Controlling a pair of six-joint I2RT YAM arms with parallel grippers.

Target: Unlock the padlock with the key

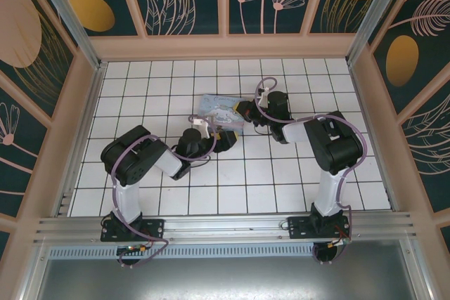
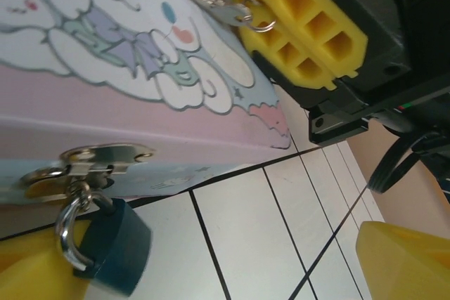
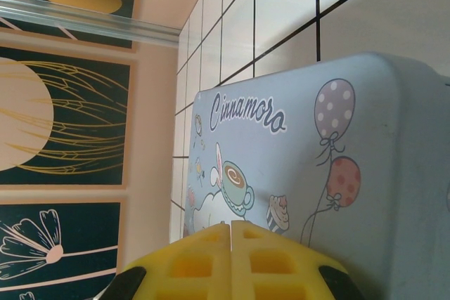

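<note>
Your left claw (image 2: 211, 272) is spread wide, low at the front of the cartoon box (image 2: 105, 54). The blue padlock (image 2: 116, 244) hangs by its shackle from the box's metal hasp (image 2: 98, 156), just beside one yellow finger (image 2: 28, 268) and just above the tiled table (image 2: 239, 230). Your right claw (image 3: 230, 228) is pressed together over the lid, pinching the key (image 2: 218, 3). The key's ring sits at the fingertips and its blade points out across the lid. From the top view, both claws meet at the box (image 1: 219, 109).
</note>
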